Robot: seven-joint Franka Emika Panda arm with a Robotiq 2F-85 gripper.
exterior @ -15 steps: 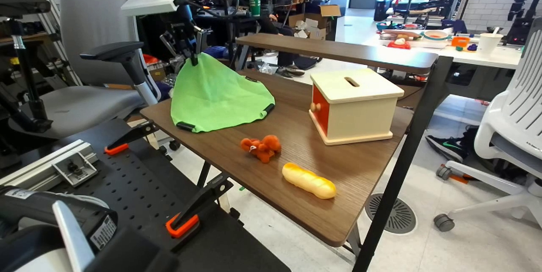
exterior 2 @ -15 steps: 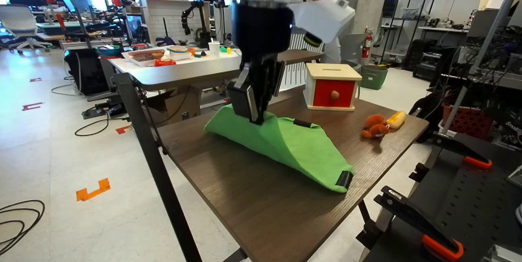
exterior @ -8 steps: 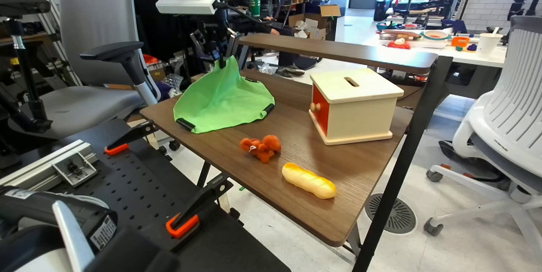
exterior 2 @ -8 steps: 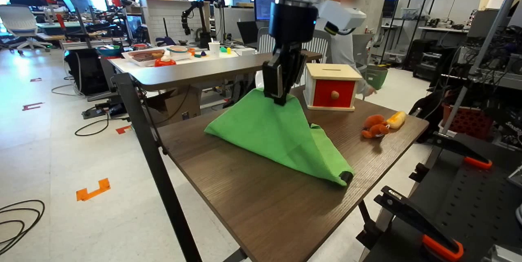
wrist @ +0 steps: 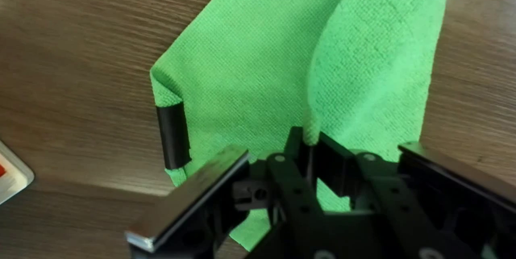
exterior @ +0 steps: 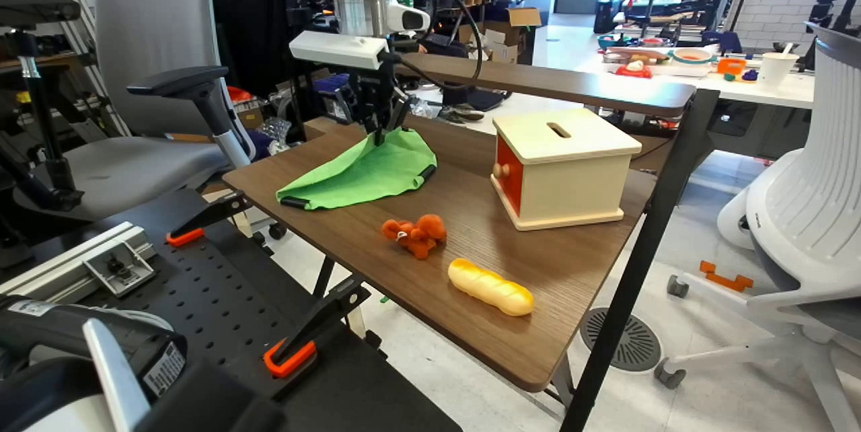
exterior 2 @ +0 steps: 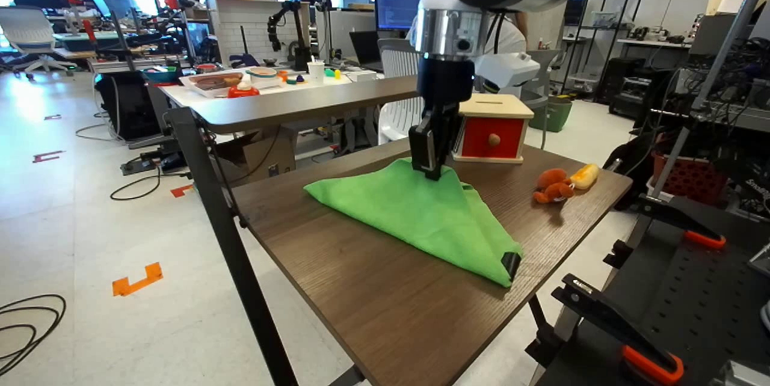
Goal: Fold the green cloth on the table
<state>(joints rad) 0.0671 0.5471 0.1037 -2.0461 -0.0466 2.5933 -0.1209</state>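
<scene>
The green cloth point(exterior: 366, 176) lies on the brown table point(exterior: 481, 220), partly folded over itself into a rough triangle, as it also shows in an exterior view point(exterior 2: 409, 211). It has black tape point(exterior 2: 511, 264) at its corners; one taped corner point(wrist: 173, 136) shows in the wrist view. My gripper point(wrist: 309, 146) is shut on a pinched edge of the cloth, with the green ridge running between its fingertips. In both exterior views the gripper point(exterior: 380, 138) point(exterior 2: 428, 174) points down, low over the cloth's far part. Whether the fingertips touch the layer below I cannot tell.
A wooden box with a red front point(exterior: 572, 183) point(exterior 2: 493, 136) stands near the gripper's side of the table. An orange plush toy point(exterior: 418, 235) and a yellow bread roll point(exterior: 491, 287) lie near the table edge. A raised shelf point(exterior 2: 289, 106) runs along the back.
My gripper has carried the held part of the cloth across toward the wooden box and then lowered it. The raised cloth now lies much flatter, folded over.
</scene>
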